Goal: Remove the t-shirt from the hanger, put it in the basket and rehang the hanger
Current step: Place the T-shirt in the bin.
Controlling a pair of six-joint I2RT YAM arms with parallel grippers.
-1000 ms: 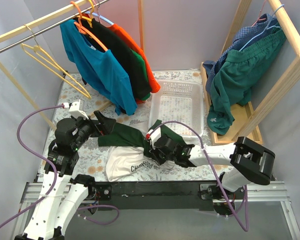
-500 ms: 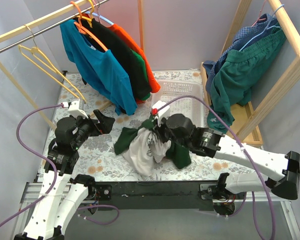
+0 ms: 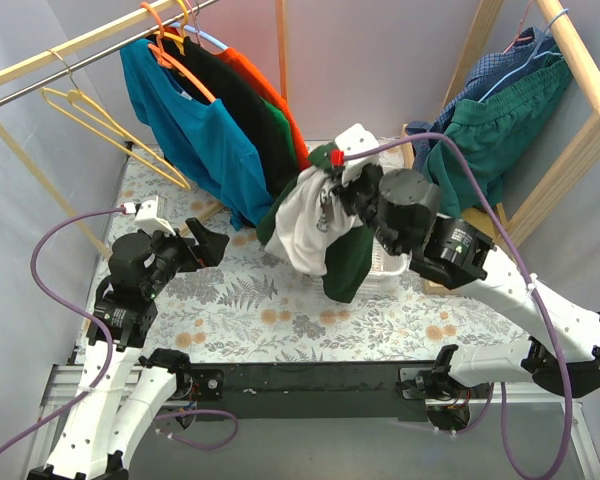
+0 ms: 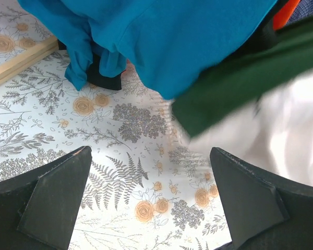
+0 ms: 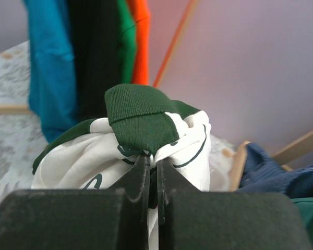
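My right gripper (image 3: 332,172) is shut on a white and dark green t-shirt (image 3: 315,225) and holds it bunched high above the table, in front of the white basket (image 3: 380,185). In the right wrist view the jaws (image 5: 152,166) pinch its green collar (image 5: 141,117). My left gripper (image 3: 212,243) is open and empty at the table's left; its fingers (image 4: 52,200) frame bare floral cloth, with the shirt (image 4: 261,130) blurred at the right. Blue (image 3: 195,125), black, green and orange shirts hang on hangers on the rail. An empty yellow hanger (image 3: 105,125) hangs at the left.
A wooden rack (image 3: 570,110) at the right carries green (image 3: 480,150) and blue garments. The wooden rail (image 3: 70,50) with the hung shirts stands at the back left. The floral tablecloth (image 3: 280,320) covers the table. A wooden base bar (image 4: 15,65) lies under the blue shirt.
My right gripper has lifted the white and green t-shirt off the table and carried it up and back right, towards the basket. The left arm has stayed in place.
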